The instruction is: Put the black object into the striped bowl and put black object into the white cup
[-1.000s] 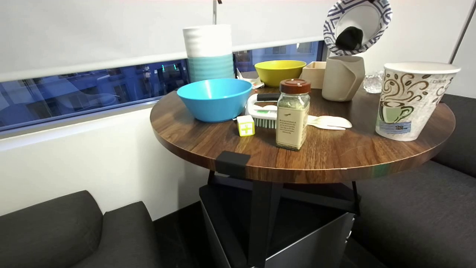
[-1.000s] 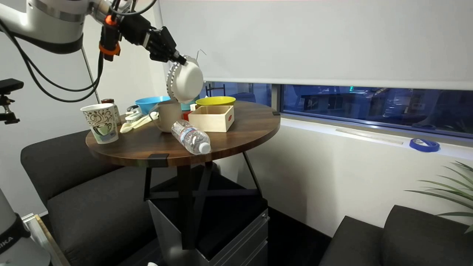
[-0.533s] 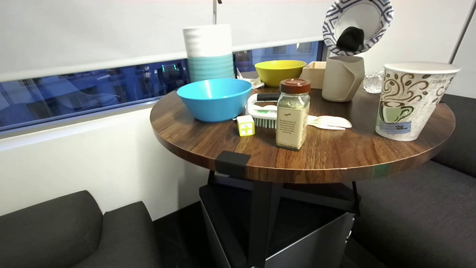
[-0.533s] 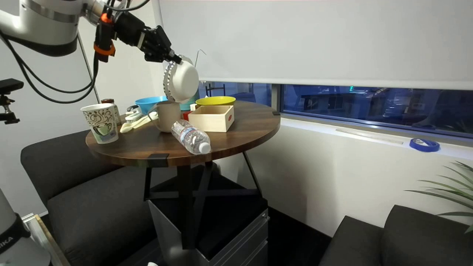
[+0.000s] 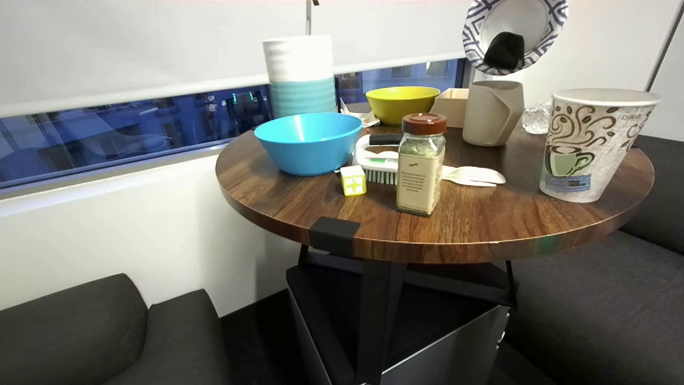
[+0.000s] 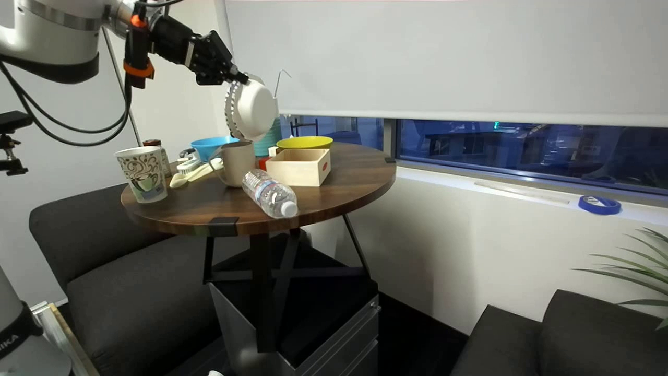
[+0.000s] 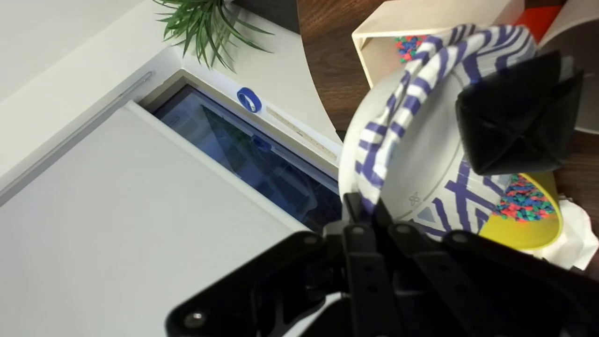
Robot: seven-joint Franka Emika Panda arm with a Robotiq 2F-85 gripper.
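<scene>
My gripper [image 6: 240, 77] is shut on the rim of the striped bowl [image 6: 257, 112] and holds it high over the table, tipped steeply on its side. In the wrist view the fingertips [image 7: 368, 206] pinch the purple-striped rim of the bowl [image 7: 421, 154]. The black object [image 7: 519, 117] lies inside the bowl, towards its low side. It also shows against the bowl's inside in an exterior view [image 5: 505, 51], where the gripper is out of view. The white cup [image 5: 601, 147], with a coffee print, stands upright on the table; it also shows in an exterior view [image 6: 141, 175].
A beige mug [image 6: 240, 163] stands just below the bowl. A water bottle [image 6: 270, 193] lies by a wooden box [image 6: 295, 169]. A spice jar [image 5: 421, 171], blue bowl [image 5: 309, 143], yellow bowl [image 5: 403, 104], brush [image 5: 380, 168], pale utensils [image 5: 473, 176] and small cube [image 5: 353, 181] are on the table.
The arm and the held bowl have moved left in an exterior view, towards the white cup's side, and slightly up. The black object has moved with the bowl. The table objects have not moved.
</scene>
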